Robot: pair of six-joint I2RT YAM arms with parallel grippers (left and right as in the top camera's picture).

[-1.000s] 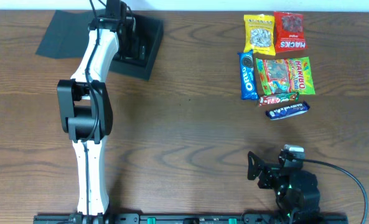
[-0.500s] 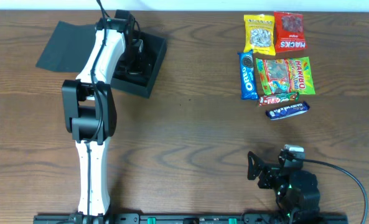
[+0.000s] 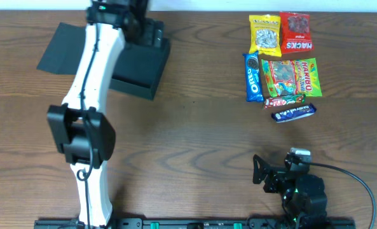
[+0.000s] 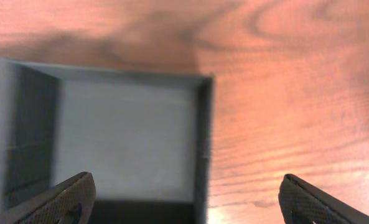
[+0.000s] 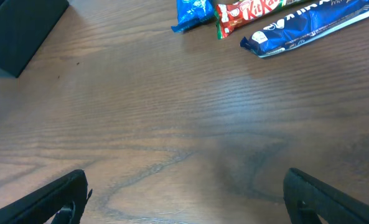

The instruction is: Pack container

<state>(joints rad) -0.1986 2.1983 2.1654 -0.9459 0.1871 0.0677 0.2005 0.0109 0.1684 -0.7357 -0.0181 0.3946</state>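
Observation:
The container is a matte black box at the back left, with its flap lid lying open to the left. My left gripper hangs above the box's far edge, open and empty. In the left wrist view the box's grey floor is bare, and the open jaws straddle its right wall. The snack packets lie at the back right: yellow, red, Oreo, Haribo, KitKat and a blue bar. My right gripper is open and empty at the front right.
The right wrist view shows its open jaws over bare wood. The Oreo, KitKat and blue bar lie ahead, with the box's corner at the far left. The left arm runs along the left side.
The container has shifted a little toward the front. My left gripper has risen out of the box and moved back. The right arm has not moved.

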